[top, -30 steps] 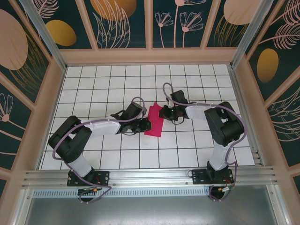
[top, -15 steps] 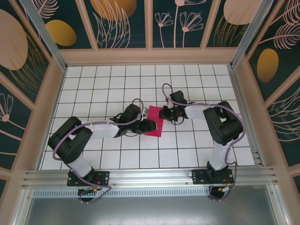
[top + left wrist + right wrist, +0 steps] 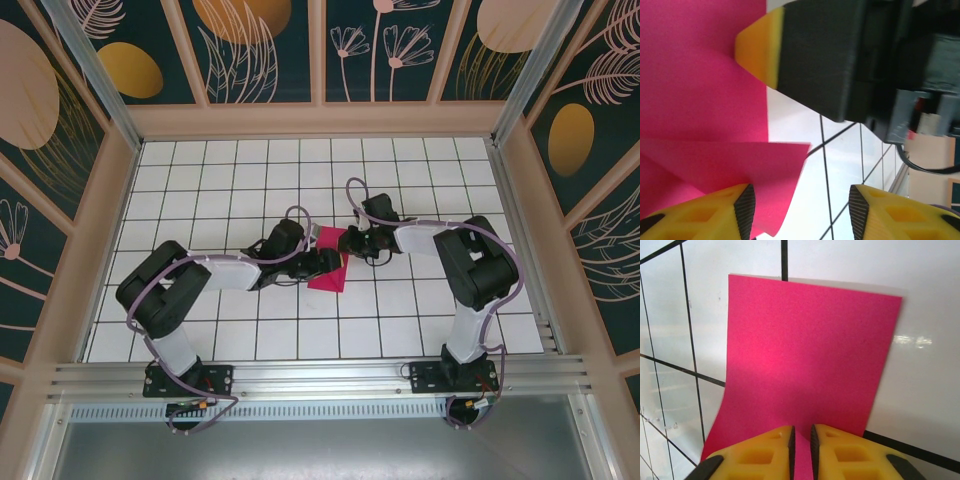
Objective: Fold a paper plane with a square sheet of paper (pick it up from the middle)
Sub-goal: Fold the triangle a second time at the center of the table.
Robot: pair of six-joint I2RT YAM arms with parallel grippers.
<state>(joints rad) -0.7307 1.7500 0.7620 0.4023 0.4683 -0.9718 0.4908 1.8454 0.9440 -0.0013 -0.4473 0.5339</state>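
So the square sheet of paper (image 3: 331,276) is sitting pretty much dead centre of the worktop (image 3: 420,180), about halfway between the near and far edges. It's not lying flat, one side curls up off the surface. The right tool (image 3: 801,440) is just over it, with the fingers nearly together and just a thin strip of pink between them. The left tool (image 3: 799,205) is roughly half open and not gripping anything: one fingertip (image 3: 740,205) sits over a loose flap of the paper, the other is over bare tile. The worktop is white with a black grid, with a metal rail (image 3: 320,378) along the near edge. The walls (image 3: 270,60) are dark teal panels with gold and pink leaf shapes, in pale wood frames.
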